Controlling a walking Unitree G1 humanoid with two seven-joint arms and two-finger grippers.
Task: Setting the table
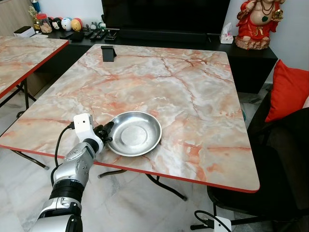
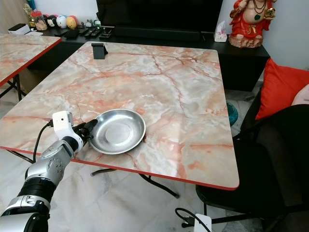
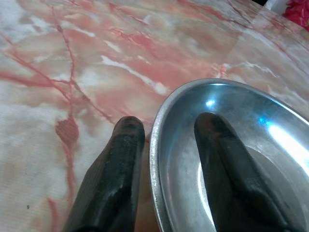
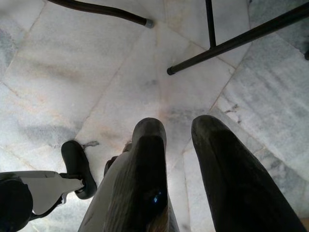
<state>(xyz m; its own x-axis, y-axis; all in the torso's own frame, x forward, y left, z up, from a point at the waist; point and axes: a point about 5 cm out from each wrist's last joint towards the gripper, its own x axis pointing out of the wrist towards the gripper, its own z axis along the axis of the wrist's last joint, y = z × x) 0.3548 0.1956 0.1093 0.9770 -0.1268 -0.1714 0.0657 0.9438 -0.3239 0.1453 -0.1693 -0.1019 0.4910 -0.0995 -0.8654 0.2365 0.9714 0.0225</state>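
Colours for you: desk (image 1: 193, 96) is pink-orange marble print with grey-white veins, red edge band. Plate (image 1: 135, 134) is plain shiny silver steel. Left gripper (image 1: 107, 131) has black jaws, white wrist block, silver arm. Right gripper (image 4: 176, 145) jaws black too. Floor (image 4: 96, 72) is pale grey-white marble tile. Cushion (image 1: 288, 92) solid red. Statue (image 1: 256, 21) red with gold.

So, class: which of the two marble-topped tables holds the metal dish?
The nearer table, directly ahead, holding the steel dish by its front edge; the other table stands left.
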